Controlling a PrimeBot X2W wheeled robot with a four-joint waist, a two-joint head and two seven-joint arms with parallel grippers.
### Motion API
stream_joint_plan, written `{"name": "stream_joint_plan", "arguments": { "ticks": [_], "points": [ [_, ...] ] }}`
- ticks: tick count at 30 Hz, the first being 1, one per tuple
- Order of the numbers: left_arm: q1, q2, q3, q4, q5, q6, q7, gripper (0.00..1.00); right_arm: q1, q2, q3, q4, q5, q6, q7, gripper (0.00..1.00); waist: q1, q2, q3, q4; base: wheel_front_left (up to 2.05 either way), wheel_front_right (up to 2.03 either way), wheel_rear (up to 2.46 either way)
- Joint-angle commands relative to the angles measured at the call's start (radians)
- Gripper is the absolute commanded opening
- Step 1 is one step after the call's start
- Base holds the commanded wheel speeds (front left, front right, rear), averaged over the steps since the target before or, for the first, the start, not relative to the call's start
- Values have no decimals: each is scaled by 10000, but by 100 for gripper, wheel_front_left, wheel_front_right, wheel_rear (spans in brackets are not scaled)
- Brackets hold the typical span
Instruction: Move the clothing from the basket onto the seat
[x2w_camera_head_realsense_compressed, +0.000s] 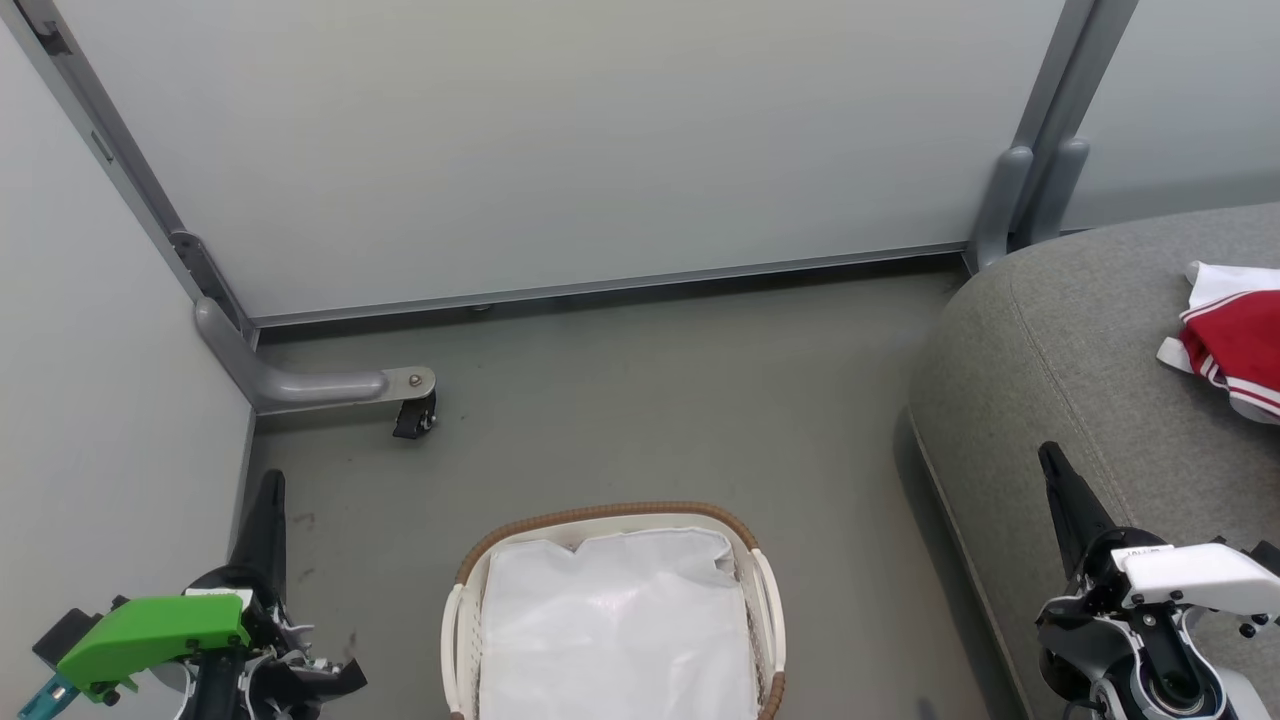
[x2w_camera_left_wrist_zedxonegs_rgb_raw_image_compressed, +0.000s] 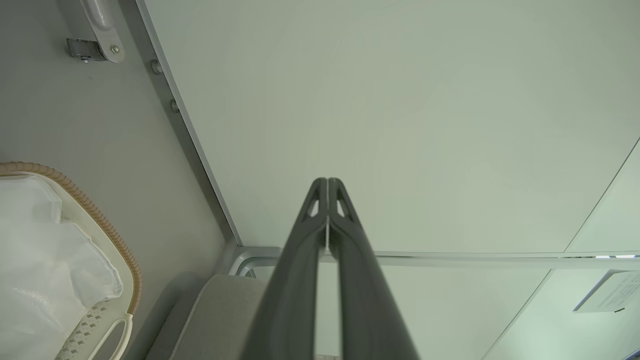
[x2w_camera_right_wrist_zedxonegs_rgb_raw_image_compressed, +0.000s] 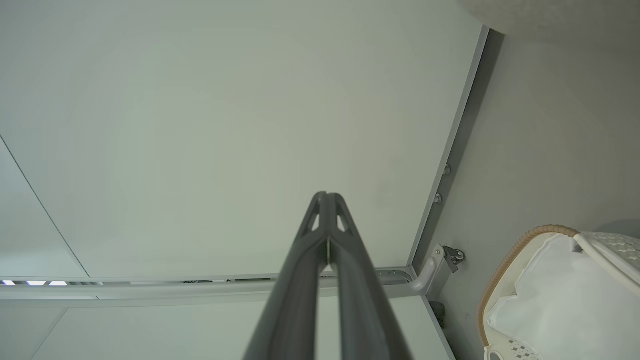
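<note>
The white basket (x2w_camera_head_realsense_compressed: 764, 590) with a brown woven rim stands on the floor at bottom centre, and I see nothing in it but its plain white liner (x2w_camera_head_realsense_compressed: 615, 625). Red and white clothing (x2w_camera_head_realsense_compressed: 1235, 345) lies on the grey seat (x2w_camera_head_realsense_compressed: 1060, 340) at the right edge. My left gripper (x2w_camera_head_realsense_compressed: 272, 482) is shut and empty at the lower left, left of the basket. My right gripper (x2w_camera_head_realsense_compressed: 1047, 452) is shut and empty at the lower right, over the seat's front edge. Both wrist views show the fingers pressed together, left (x2w_camera_left_wrist_zedxonegs_rgb_raw_image_compressed: 327, 181) and right (x2w_camera_right_wrist_zedxonegs_rgb_raw_image_compressed: 326, 195), pointing at the pale wall panels.
Pale partition panels (x2w_camera_head_realsense_compressed: 560, 140) close off the back and left. A grey partition foot with a black castor (x2w_camera_head_realsense_compressed: 414, 415) juts onto the grey floor (x2w_camera_head_realsense_compressed: 650, 400) left of the basket. A second grey post (x2w_camera_head_realsense_compressed: 1020, 200) stands at the seat's back corner.
</note>
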Motion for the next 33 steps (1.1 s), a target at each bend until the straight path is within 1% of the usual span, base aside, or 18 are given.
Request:
{"name": "stream_joint_plan", "arguments": {
  "ticks": [1,33],
  "points": [
    [-162,72,32,-49,-225,-53,36,0,111,-62,-40,-67,188,-3,84,0,0,0,-6,5,0,0,0],
    [-141,71,28,-44,-218,-55,48,0,113,-61,-36,-64,197,-3,70,0,0,0,-10,8,0,0,0]
  ]
}}
